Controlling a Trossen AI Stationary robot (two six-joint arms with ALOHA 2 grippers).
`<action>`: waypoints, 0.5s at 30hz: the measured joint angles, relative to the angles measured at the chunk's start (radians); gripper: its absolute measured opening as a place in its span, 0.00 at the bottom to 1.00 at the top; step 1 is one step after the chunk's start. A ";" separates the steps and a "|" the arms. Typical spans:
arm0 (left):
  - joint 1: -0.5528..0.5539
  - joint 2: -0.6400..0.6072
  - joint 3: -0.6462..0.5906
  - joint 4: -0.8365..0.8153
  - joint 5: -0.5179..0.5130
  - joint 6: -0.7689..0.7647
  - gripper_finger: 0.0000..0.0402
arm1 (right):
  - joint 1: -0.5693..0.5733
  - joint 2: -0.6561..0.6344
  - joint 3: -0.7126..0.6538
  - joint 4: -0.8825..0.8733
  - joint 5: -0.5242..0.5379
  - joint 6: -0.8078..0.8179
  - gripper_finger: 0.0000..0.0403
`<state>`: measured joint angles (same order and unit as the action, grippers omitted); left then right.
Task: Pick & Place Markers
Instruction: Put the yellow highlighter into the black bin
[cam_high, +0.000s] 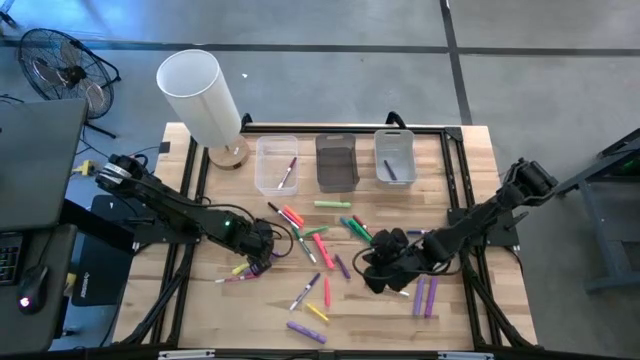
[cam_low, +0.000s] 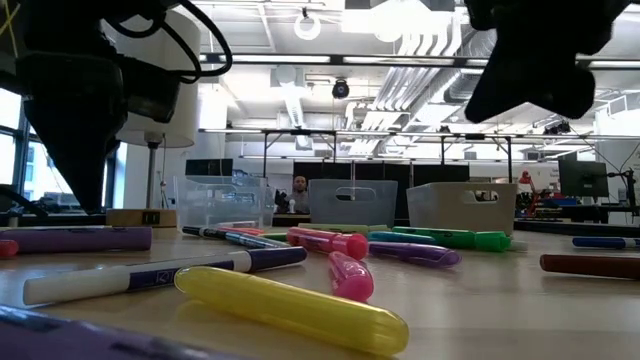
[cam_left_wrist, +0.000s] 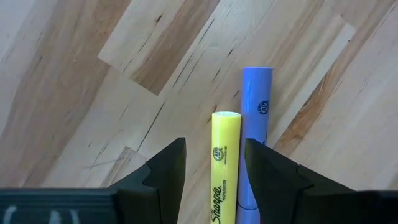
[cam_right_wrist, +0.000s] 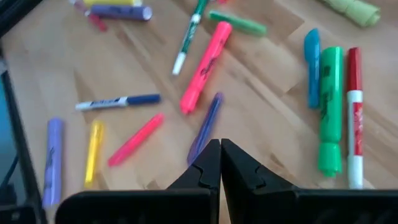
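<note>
The left gripper (cam_left_wrist: 211, 177) is low over the wooden table (cam_high: 200, 310) at about eight o'clock from the table's centre, its two dark fingers (cam_left_wrist: 168, 168) spread, with a yellow Sharpie highlighter (cam_left_wrist: 225, 168) lying lengthwise between them; whether the pads touch it cannot be told. A blue highlighter (cam_left_wrist: 256, 118) lies just beside the yellow one, parallel to it and partly hidden by the right finger.

The right gripper (cam_right_wrist: 221, 163) hovers at about four o'clock from centre, its fingers pressed together and holding nothing. Below it lie a purple marker (cam_right_wrist: 205, 127), a long pink highlighter (cam_right_wrist: 205, 65), a shorter pink one (cam_right_wrist: 135, 138), a white-barrelled pen with a blue cap (cam_right_wrist: 118, 101), a green highlighter (cam_right_wrist: 329, 106) and a red-capped white marker (cam_right_wrist: 354, 115).

The markers (cam_high: 320, 245) are strewn over the middle of the table, with two purple ones (cam_high: 425, 295) at five o'clock and one more (cam_high: 305, 331) at six.

Farther back, at twelve o'clock, three bins stand in a row: a clear bin (cam_high: 262, 165) with a marker in it, a dark bin (cam_high: 336, 160), and a pale bin (cam_high: 395, 150) holding a purple marker. A white-shaded lamp (cam_high: 200, 95) stands at eleven o'clock.
</note>
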<state>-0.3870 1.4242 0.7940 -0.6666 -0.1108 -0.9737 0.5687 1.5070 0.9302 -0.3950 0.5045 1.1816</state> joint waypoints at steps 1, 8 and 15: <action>0.000 0.000 0.000 0.000 0.000 0.000 0.40 | 0.007 -0.001 0.000 0.000 -0.001 -0.002 0.00; 0.000 0.000 0.000 0.005 -0.041 -0.001 0.40 | 0.042 -0.002 0.000 0.003 -0.002 -0.003 0.00; 0.000 0.000 0.000 -0.002 -0.087 0.000 0.40 | 0.050 -0.002 0.000 0.003 0.000 -0.004 0.00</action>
<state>-0.3866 1.4246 0.7940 -0.6683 -0.1977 -0.9741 0.6186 1.5047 0.9302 -0.3915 0.5049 1.1778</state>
